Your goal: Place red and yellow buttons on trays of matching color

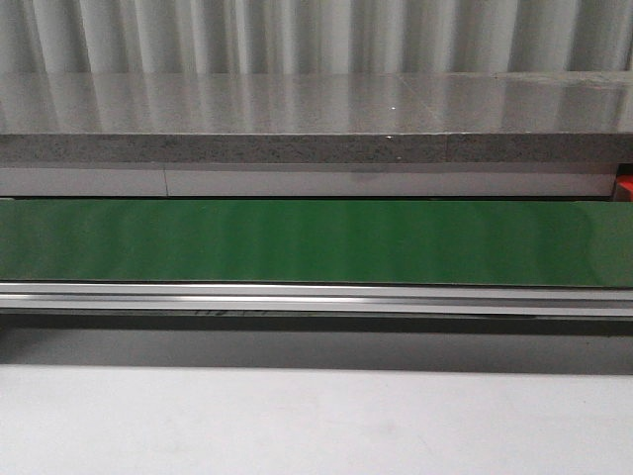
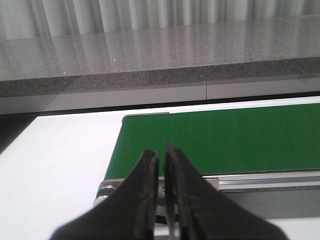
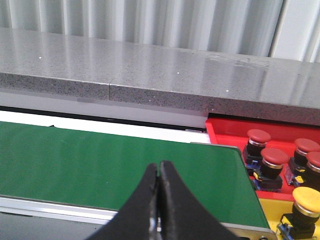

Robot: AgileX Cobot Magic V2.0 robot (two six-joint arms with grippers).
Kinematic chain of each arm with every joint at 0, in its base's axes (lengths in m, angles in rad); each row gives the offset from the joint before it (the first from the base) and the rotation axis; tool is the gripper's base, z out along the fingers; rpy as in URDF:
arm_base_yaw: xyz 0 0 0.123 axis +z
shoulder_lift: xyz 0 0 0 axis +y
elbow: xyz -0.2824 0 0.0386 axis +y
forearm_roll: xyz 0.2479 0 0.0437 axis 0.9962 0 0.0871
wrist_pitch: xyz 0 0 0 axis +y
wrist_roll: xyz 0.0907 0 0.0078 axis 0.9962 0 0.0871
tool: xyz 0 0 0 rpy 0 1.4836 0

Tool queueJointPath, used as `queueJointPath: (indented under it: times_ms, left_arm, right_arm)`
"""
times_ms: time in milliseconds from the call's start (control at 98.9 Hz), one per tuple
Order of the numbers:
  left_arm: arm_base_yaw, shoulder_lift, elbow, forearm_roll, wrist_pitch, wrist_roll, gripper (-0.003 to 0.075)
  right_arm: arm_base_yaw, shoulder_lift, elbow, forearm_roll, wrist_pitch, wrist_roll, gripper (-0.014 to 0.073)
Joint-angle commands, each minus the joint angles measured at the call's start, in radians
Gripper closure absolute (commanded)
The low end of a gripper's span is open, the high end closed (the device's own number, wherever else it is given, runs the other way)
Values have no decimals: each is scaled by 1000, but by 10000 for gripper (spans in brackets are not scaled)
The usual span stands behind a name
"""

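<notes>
In the right wrist view, several red buttons [image 3: 274, 156] on black bases stand in a red tray [image 3: 225, 131] past the right end of the green belt [image 3: 100, 155]. One yellow button [image 3: 306, 196] stands in a yellow tray [image 3: 272, 212] beside it. My right gripper [image 3: 159, 167] is shut and empty above the belt's near edge, left of the trays. My left gripper [image 2: 161, 152] is shut and empty above the near rail at the left end of the belt [image 2: 225, 135]. Neither gripper shows in the front view. No button lies on the belt [image 1: 316, 242].
A grey stone counter [image 1: 316, 119] runs behind the belt. An aluminium rail [image 1: 316, 297] fronts the belt, with a white tabletop [image 1: 316, 426] below it. A sliver of the red tray [image 1: 625, 188] shows at the far right. White surface [image 2: 55, 160] lies left of the belt's end.
</notes>
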Motion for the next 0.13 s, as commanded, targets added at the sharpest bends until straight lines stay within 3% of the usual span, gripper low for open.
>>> queueJointPath:
  times_ms: [0, 121]
  left_arm:
    - [3, -40, 7, 0, -77, -3, 726]
    - [3, -40, 7, 0, -77, -3, 726]
  right_arm:
    - [-1, -12, -7, -8, -77, -3, 662]
    - [-1, -12, -7, -8, -77, -3, 662]
